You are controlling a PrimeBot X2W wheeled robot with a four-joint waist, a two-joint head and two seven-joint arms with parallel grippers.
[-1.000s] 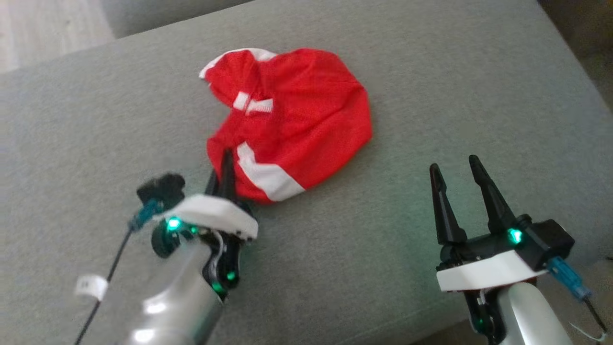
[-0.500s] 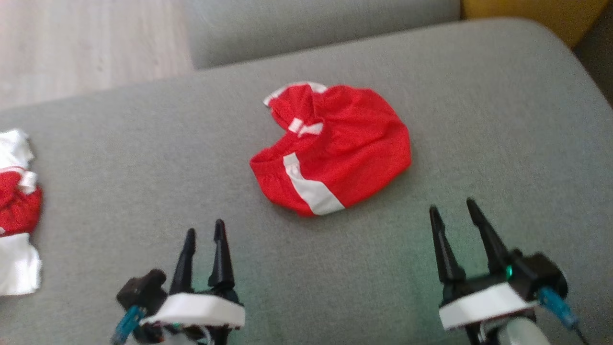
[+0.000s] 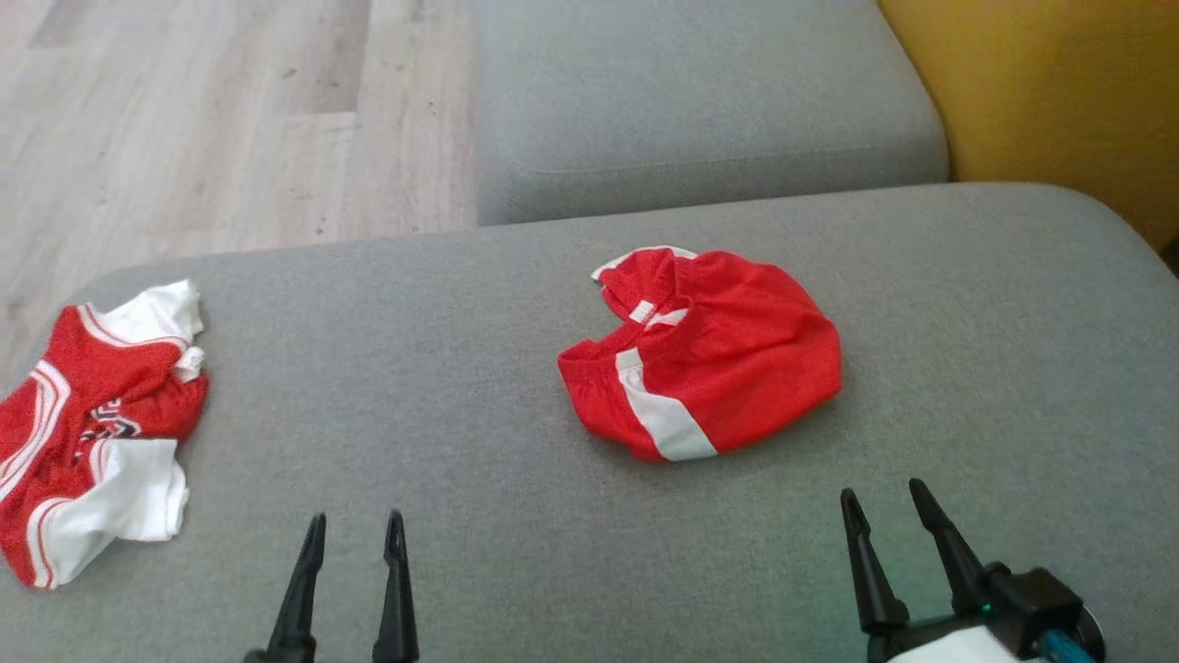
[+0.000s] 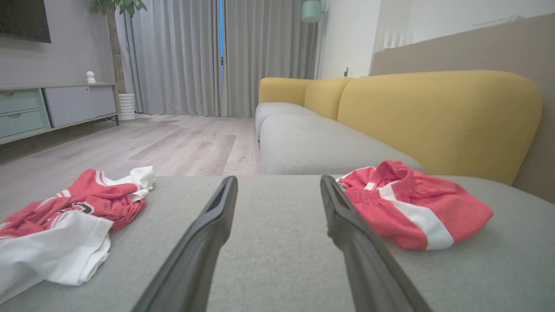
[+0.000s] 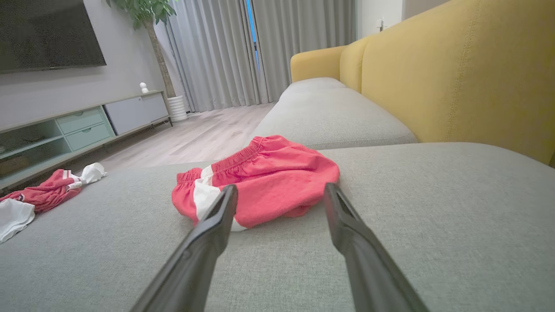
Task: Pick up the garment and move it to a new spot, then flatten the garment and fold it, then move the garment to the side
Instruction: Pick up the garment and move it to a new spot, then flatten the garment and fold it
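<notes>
Grey sofa cushion [image 3: 368, 304], woven fabric, serves as the work surface. Red shorts [image 3: 737, 368] with a white side stripe lie loosely bundled near its centre, ahead of both grippers and nearer the right one. Left gripper [image 3: 355, 518] sits high and right gripper [image 3: 882, 491] low over the cushion, fingers parted, holding nothing, clear of the cloth. Assessment: thin mesh, light and limp, likely to sag and drape when lifted; no breakage risk. Recommended hold: the gathered elastic waistband [image 5: 236, 158], the firmest edge, pinched at two points. A red-and-white jersey [image 3: 92, 414] lies well apart at the cushion's left end.
</notes>
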